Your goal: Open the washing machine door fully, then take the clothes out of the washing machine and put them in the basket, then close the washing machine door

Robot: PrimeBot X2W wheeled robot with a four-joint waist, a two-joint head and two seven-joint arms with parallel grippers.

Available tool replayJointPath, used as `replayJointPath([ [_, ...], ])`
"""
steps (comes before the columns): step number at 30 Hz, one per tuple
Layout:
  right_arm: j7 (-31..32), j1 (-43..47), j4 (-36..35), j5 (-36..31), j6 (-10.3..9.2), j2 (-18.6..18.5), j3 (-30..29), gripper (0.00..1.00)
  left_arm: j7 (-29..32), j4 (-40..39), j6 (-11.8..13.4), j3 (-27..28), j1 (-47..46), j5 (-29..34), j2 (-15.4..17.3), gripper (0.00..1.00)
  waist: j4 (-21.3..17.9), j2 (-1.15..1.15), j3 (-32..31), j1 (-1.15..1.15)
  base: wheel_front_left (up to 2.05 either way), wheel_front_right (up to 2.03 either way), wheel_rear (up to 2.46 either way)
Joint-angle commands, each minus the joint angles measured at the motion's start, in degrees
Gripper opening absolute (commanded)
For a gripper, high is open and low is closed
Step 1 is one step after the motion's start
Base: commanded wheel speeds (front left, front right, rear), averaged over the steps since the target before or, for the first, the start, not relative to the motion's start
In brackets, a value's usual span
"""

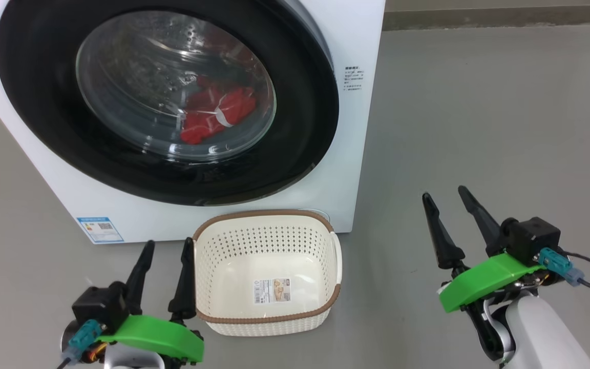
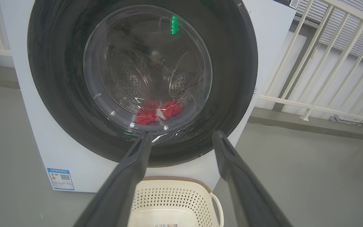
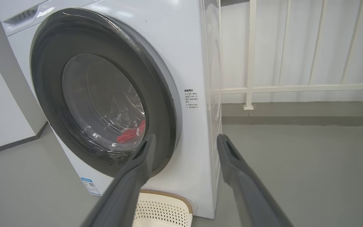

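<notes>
The white washing machine (image 1: 356,46) fills the upper left of the head view, its round black door (image 1: 295,154) shut against the front. Red clothes (image 1: 218,113) with a white stripe lie in the drum behind the glass. On the floor before the machine stands the cream basket (image 1: 269,312), with only a sticker inside. My left gripper (image 1: 167,245) is open, just left of the basket. Off to the right, over bare floor, my right gripper (image 1: 443,193) is open. The left wrist view faces the door (image 2: 58,110) and clothes (image 2: 158,112); the right wrist view takes the door (image 3: 52,104) from the side.
Grey floor (image 1: 479,128) spreads to the right of the machine. A white railing (image 3: 250,63) stands behind and right of the washing machine. A blue label (image 1: 99,229) sits at the machine's lower left corner.
</notes>
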Motion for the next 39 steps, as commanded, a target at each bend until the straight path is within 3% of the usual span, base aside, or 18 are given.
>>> replayJointPath([
  [1, -0.8, -3.1, -1.6, -2.0, 0.03, -0.3, 1.3, 1.0, -0.9, -1.1, 0.6, 1.2, -2.7, 1.8, 0.9, 1.0, 0.0, -0.01, 0.1, 0.0, 0.0, 0.0, 0.0],
  [17, -3.3, -5.6, 0.1, -9.8, 0.03, -0.4, 1.7, 1.0, -3.5, -1.1, 1.7, 0.8, -4.3, 11.6, 1.0, 1.0, 0.2, -0.01, -0.1, 0.0, 0.0, 0.0, 0.0],
  [39, -3.3, -5.8, 0.9, -9.1, 0.03, -0.4, 1.7, 1.0, -3.5, -1.5, 2.0, 0.9, -4.2, 10.6, 1.0, 1.0, 0.6, -0.01, 0.8, 0.0, 0.0, 0.0, 0.0],
])
